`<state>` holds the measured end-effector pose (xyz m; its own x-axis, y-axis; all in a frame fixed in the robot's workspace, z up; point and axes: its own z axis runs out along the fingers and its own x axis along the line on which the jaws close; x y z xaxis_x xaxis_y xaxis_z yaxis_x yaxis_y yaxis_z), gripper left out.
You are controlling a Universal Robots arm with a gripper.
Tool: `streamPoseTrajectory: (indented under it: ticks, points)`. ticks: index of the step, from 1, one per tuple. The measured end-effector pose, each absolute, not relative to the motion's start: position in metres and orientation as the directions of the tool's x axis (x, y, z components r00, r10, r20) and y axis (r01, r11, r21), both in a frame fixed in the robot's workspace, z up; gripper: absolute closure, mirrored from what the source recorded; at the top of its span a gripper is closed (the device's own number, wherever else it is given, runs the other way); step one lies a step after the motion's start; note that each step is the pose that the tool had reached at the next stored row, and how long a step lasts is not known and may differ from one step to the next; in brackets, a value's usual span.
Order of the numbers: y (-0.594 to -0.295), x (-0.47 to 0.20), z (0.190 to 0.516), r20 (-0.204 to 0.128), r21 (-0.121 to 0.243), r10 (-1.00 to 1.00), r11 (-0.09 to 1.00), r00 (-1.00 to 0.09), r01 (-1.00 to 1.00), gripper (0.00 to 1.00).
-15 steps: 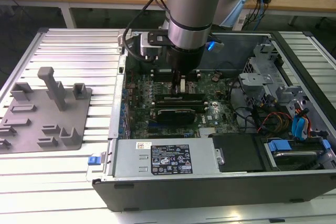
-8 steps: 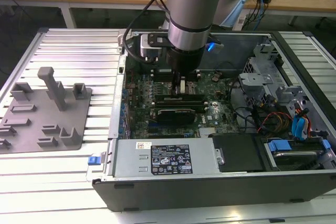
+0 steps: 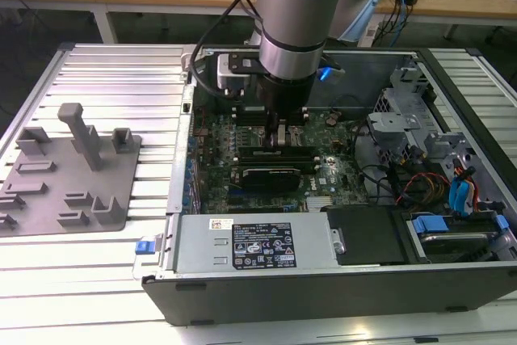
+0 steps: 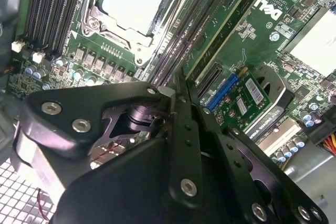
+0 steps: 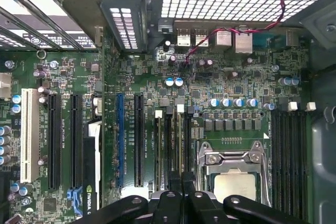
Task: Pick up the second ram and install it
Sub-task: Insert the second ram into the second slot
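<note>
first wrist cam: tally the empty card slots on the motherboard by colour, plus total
White slot: 1
Black slots: 3
Blue slot: 1
Total: 5

The claw (image 3: pixel 284 139) sits low inside the open-topped case (image 3: pixel 323 292), with the black card (image 3: pixel 271 174) just beside it and the power supply (image 3: pixel 202 240) beyond that. The drive cage (image 3: pixel 404 131) and loose cables (image 3: pixel 408 187) crowd the exterior view's right. Free room lies above the case's open top and over the slatted desk (image 3: pixel 121 78) around the grey tray (image 3: pixel 56 175) on the exterior view's left.
</note>
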<state>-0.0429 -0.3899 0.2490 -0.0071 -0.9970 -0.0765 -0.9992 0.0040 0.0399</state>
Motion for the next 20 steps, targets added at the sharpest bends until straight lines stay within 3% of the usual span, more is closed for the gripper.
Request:
streamPoseTrajectory:
  ticks: [20]
  points:
    - [-0.3874, -0.0401, 0.2390, -0.076, 0.040, -0.997, 0.004, -0.007, -0.999, 0.91]
